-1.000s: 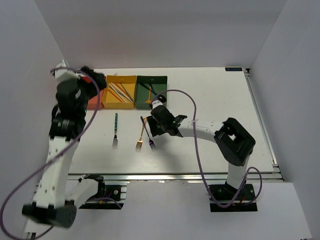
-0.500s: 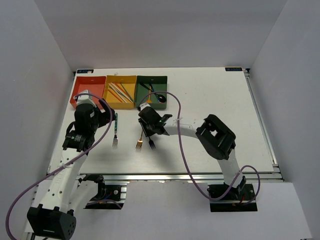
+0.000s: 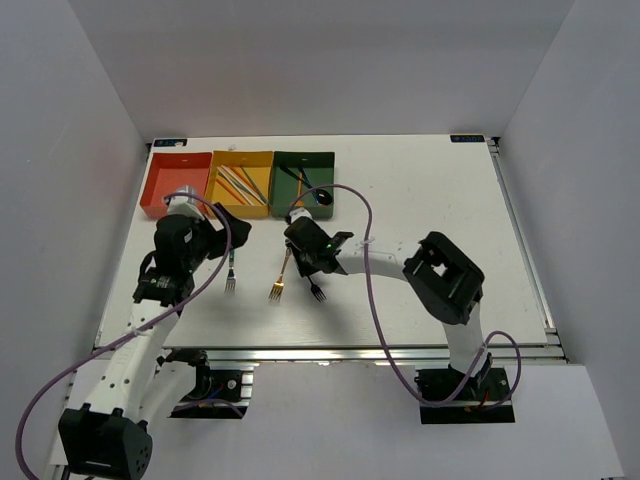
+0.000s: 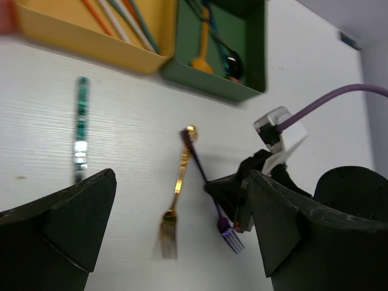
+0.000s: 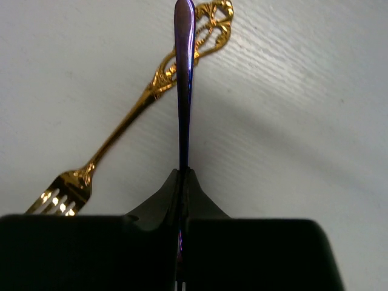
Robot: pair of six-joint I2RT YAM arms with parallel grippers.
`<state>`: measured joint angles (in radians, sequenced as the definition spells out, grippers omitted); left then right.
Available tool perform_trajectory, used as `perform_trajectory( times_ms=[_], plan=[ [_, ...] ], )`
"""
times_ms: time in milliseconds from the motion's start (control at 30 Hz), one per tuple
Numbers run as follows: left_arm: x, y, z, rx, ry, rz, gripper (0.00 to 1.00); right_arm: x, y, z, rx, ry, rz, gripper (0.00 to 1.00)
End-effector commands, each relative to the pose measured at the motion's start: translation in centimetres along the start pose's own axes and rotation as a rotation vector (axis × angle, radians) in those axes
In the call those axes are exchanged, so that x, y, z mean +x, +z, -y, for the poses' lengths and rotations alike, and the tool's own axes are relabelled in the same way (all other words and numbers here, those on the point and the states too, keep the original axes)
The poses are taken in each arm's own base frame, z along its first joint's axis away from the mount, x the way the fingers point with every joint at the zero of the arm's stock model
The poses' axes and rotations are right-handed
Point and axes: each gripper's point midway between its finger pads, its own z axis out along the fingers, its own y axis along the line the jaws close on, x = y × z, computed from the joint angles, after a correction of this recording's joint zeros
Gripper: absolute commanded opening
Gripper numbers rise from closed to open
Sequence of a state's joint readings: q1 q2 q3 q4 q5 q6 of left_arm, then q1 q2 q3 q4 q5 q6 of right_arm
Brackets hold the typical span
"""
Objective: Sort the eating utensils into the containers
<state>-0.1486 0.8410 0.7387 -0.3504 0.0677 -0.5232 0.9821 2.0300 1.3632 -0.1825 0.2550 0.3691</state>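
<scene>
Three trays sit in a row at the upper left of the top view: red-orange tray (image 3: 165,187), yellow tray (image 3: 240,203) with several chopsticks (image 3: 236,183) too bunched to count, and dark green tray (image 3: 303,205) with at least two spoons (image 4: 203,48). Just below them, three forks lie on the white table (image 3: 430,200): teal fork (image 4: 80,130), gold fork (image 5: 130,121) and purple fork (image 5: 183,73), the last two overlapping at their handle ends. The right gripper (image 5: 183,176) is clamped on the purple fork's handle, while the left gripper (image 4: 182,182) hangs near the teal fork, jaws spread wide, holding nothing.
</scene>
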Motion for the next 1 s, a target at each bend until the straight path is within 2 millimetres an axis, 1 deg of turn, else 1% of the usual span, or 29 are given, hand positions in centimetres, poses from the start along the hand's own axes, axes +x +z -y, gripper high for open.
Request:
perform_trajectory(
  times_ms=[0, 33, 67, 100, 133, 167, 200, 267, 300, 433, 467, 500, 533, 567, 600, 633, 667, 700, 767, 833, 867, 900, 933, 967],
  plan=[
    [2.8, 0.6, 4.0, 0.273, -0.121, -0.067, 0.98, -3.8, -4.7, -0.9, -0.066, 0.075, 0.122, 0.0],
    [3.3, 0.6, 4.6, 0.321, -0.151, -0.07, 0.98, -4.3, -5.5, -1.3, -0.097, 0.082, 0.144, 0.0],
    [3.9, 0.1, 6.0, 0.405, -0.219, -0.106, 0.98, -4.5, -6.1, -1.8, -0.132, 0.095, 0.167, 0.0],
    [4.0, 0.1, 6.8, 0.482, -0.235, -0.073, 0.98, -5.4, -7.9, -2.8, -0.201, 0.101, 0.196, 0.0],
    [4.2, -0.1, 7.5, 0.533, -0.255, -0.075, 0.98, -5.6, -8.6, -3.2, -0.233, 0.106, 0.208, 0.0],
    [4.5, -0.7, 8.5, 0.594, -0.291, -0.095, 0.98, -5.4, -9.2, -3.5, -0.263, 0.111, 0.213, 0.0],
    [4.4, -1.2, 9.6, 0.646, -0.278, -0.08, 0.98, -5.9, -10.7, -4.3, -0.321, 0.121, 0.228, 0.0],
    [4.8, -1.1, 10.0, 0.646, -0.252, -0.081, 0.98, -5.7, -11.9, -4.9, -0.368, 0.13, 0.231, 0.0],
    [5.2, -0.9, 10.3, 0.639, -0.244, -0.089, 0.98, -6.2, -13.3, -5.7, -0.437, 0.136, 0.261, 0.0],
    [5.6, -0.6, 11.1, 0.668, -0.256, -0.103, 0.98, -6.4, -15.8, -6.6, -0.521, 0.145, 0.29, 0.0],
    [6.1, -0.2, 11.0, 0.66, -0.259, -0.119, 0.94, -6.5, -16.3, -6.8, -0.535, 0.145, 0.298, 0.0],
    [6.5, -0.1, 11.1, 0.655, -0.261, -0.134, 0.92, -6.9, -17.3, -6.9, -0.551, 0.144, 0.317, 0.0],
    [6.7, 0.4, 10.8, 0.633, -0.265, -0.138, 0.88, -6.8, -17.5, -7.0, -0.558, 0.141, 0.321, 0.0],
    [6.8, 0.7, 10.8, 0.625, -0.262, -0.141, 0.81, -6.9, -17.9, -7.0, -0.566, 0.141, 0.327, 0.0],
    [7.2, 1.1, 10.5, 0.606, -0.269, -0.157, 0.64, -7.0, -18.5, -7.2, -0.577, 0.137, 0.336, 0.0],
    [7.1, 1.4, 10.4, 0.595, -0.27, -0.149, 0.64, -6.9, -18.6, -7.2, -0.579, 0.136, 0.338, 0.0],
    [7.0, 1.5, 10.4, 0.589, -0.272, -0.151, 0.48, -6.9, -18.7, -7.2, -0.581, 0.135, 0.339, 0.0],
    [7.0, 1.7, 10.5, 0.587, -0.274, -0.154, 0.36, -7.0, -18.9, -7.2, -0.584, 0.135, 0.343, 0.0],
    [6.7, 1.9, 10.4, 0.57, -0.267, -0.142, 0.34, -6.9, -19.0, -7.3, -0.591, 0.133, 0.348, 0.0],
    [6.1, 2.0, 10.8, 0.573, -0.253, -0.132, 0.25, -6.9, -19.3, -7.5, -0.607, 0.131, 0.354, 0.0],
    [5.9, 2.1, 10.9, 0.57, -0.252, -0.127, 0.16, -7.1, -19.4, -7.6, -0.613, 0.129, 0.36, 0.0],
    [5.5, 2.1, 11.2, 0.573, -0.247, -0.121, 0.01, -7.2, -19.4, -7.5, -0.613, 0.127, 0.364, 0.0],
    [5.2, 2.2, 11.2, 0.567, -0.238, -0.114, 0.0, -7.2, -19.4, -7.6, -0.619, 0.124, 0.368, 0.0],
    [5.4, 2.7, 10.5, 0.514, -0.24, -0.118, 0.0, -7.5, -19.6, -7.7, -0.624, 0.123, 0.382, 0.0]
  ],
)
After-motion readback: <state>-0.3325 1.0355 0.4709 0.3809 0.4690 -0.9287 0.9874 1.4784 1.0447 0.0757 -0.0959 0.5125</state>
